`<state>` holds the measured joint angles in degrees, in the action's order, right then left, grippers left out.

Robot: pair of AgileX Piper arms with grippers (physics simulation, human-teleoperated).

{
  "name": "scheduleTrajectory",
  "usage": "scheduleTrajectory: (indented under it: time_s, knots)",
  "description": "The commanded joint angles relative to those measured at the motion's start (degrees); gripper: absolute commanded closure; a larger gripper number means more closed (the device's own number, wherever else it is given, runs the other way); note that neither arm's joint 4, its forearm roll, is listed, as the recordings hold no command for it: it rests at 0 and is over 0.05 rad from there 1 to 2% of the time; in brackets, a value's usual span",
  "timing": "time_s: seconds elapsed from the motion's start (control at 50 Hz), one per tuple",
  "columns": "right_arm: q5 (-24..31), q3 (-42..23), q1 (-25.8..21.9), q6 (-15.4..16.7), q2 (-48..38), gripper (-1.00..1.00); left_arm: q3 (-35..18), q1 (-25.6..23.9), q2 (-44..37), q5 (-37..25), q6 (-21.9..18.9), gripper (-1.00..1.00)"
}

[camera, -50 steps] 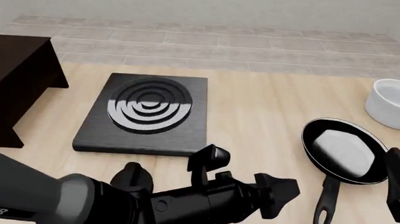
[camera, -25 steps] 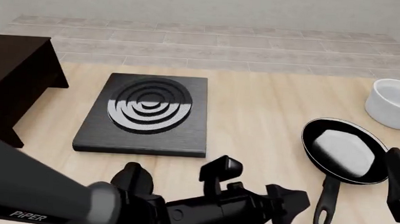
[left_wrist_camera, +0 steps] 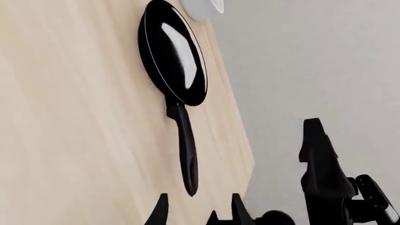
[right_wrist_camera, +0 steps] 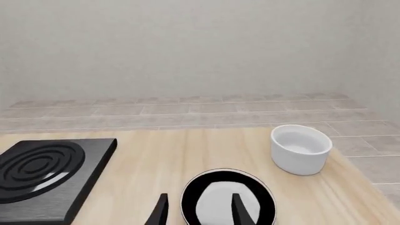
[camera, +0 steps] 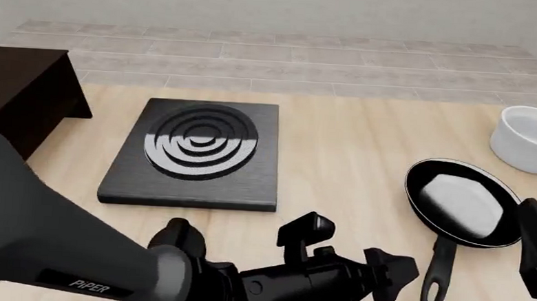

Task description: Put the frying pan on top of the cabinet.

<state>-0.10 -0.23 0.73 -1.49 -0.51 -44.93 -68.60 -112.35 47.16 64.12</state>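
Observation:
The frying pan [camera: 461,200] lies flat on the table at the right, its long handle [camera: 438,273] pointing toward the near edge. My left gripper [camera: 394,271] reaches in low from the left and stops just left of the handle's loop end. In the left wrist view its fingers stand apart, open [left_wrist_camera: 198,213], with the handle tip [left_wrist_camera: 189,180] just ahead of them and the pan [left_wrist_camera: 175,51] beyond. My right gripper [right_wrist_camera: 200,211] is open and empty, hovering near the pan [right_wrist_camera: 228,201]. The dark cabinet [camera: 18,92] stands at the far left.
A black stove plate [camera: 194,153] with concentric rings sits left of centre. A white bowl [camera: 530,139] stands at the far right behind the pan. The table's right edge runs close beside the pan. The right arm [left_wrist_camera: 325,173] shows in the left wrist view.
My left arm has pushed further right and slightly down, bringing its gripper closer to the pan's handle end. The pan, the bowl and the right arm have not moved.

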Motion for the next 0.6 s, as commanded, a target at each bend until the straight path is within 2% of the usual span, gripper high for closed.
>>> scheduleTrajectory:
  time_s: [0.02,0.6]
  knots:
    - [0.0,0.0,0.06,-0.19,0.03,-1.0,-1.71,0.01,-2.49,0.12,0.56,-1.0]
    - [0.0,0.01,0.29,-0.42,0.02,-1.0,-5.2,-0.39,-6.86,0.28,1.77,-1.0]
